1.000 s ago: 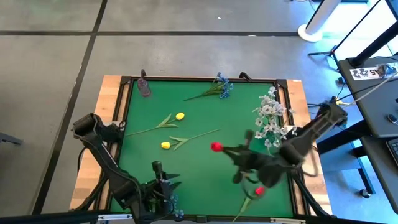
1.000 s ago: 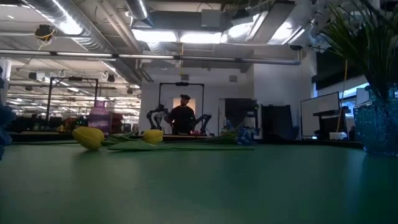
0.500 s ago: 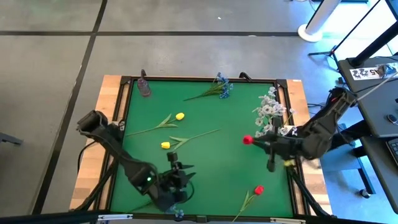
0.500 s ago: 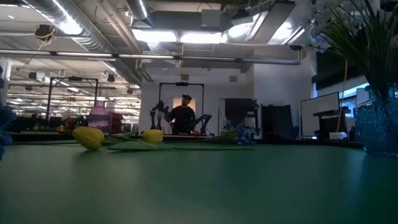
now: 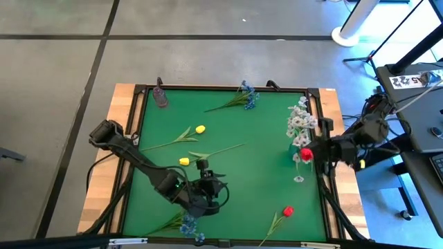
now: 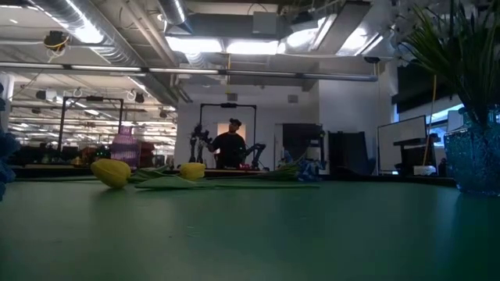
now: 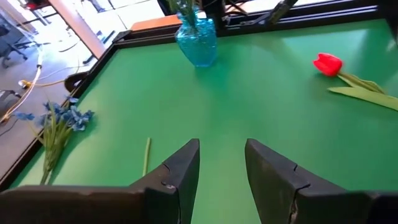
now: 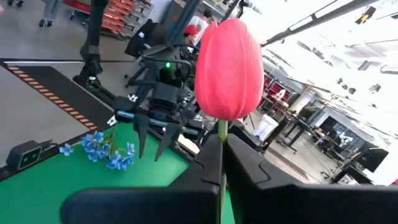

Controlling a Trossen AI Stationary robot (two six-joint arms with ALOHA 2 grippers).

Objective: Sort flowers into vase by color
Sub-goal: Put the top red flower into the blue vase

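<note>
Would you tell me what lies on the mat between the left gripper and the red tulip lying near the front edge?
Nothing: in the high view, only bare green mat separates the left gripper from the red tulip.

A green-topped table (image 5: 228, 173) with a wooden rim is carrying two yellow tulips (image 5: 200, 129) left of centre, blue blossoms (image 5: 247, 96) at the upper middle, more blue blossoms (image 5: 188, 225) at the lower left, a red tulip (image 5: 288, 211) at the lower right, and a blue glass vase (image 7: 197, 42) by the right edge.
</note>
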